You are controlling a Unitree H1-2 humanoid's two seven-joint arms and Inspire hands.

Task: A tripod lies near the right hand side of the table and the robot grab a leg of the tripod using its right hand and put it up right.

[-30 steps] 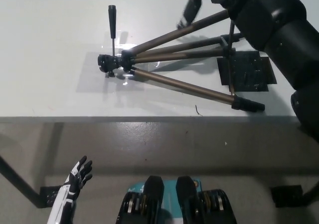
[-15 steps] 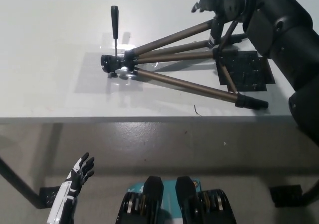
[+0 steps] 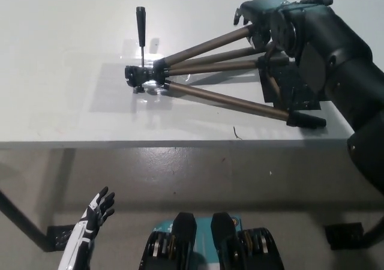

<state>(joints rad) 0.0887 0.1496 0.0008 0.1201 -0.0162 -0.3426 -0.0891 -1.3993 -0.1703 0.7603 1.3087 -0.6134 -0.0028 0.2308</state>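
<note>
Our right arm [image 3: 336, 60] is bulky and black throughout, built of rounded, glossy shells that catch a dull teal sheen under the light, with a circular housing at the wrist. Our right hand [image 3: 264, 15] has a smooth, rounded back that looks teal, and slim black fingers. Our left hand [image 3: 99, 207] is white with black fingers [image 3: 105, 199] and dark palm patches, on a slim white forearm.

A pale grey bench [image 3: 72, 102] is seen from above, evenly lit, with grey concrete floor [image 3: 198, 180] below its front edge.
</note>
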